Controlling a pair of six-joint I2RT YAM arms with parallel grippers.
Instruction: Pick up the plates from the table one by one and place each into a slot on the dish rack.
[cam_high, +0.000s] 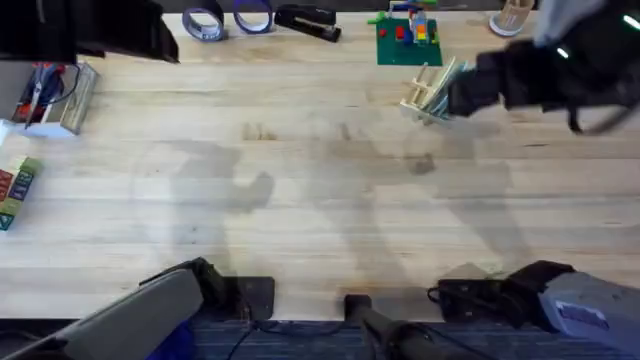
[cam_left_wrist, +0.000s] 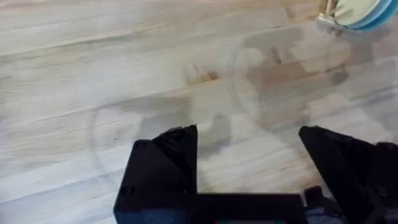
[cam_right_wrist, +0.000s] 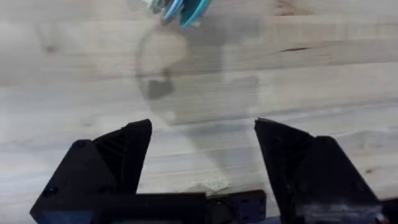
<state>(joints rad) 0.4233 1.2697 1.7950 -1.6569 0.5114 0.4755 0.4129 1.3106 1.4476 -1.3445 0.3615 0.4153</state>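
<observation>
A light wood table (cam_high: 320, 190) made of long planks with visible seams runs across the overhead view. Its middle is bare, crossed by soft grey shadows.

Along the far edge sit several other things. Two tape rolls (cam_high: 228, 19) lie side by side, with a black stapler (cam_high: 307, 21) just beside them. Further right is a green baseplate (cam_high: 407, 38) carrying small coloured bricks. At the left edge are a container (cam_high: 55, 95) holding tools and a dark cable and a small colourful box (cam_high: 15, 190).

The dish rack (cam_high: 432, 92), a small pale wooden frame with upright pegs, stands on the far right part of the table, near the green baseplate. Plates (cam_high: 447, 88) stand on edge in its slots. A large dark blurred shape (cam_high: 560, 70) reaches in from the upper right and covers the rack's right side, so the number of plates cannot be told from above.

In the left wrist view, the left gripper (cam_left_wrist: 249, 140) hangs over bare wood with its black fingers spread wide and nothing between them. The rack shows far off, holding a pale yellow plate (cam_left_wrist: 351, 9) and a blue one.

In the right wrist view, the right gripper (cam_right_wrist: 203, 134) is likewise spread apart and empty above bare wood, with blue plates in the rack well beyond it.
</observation>
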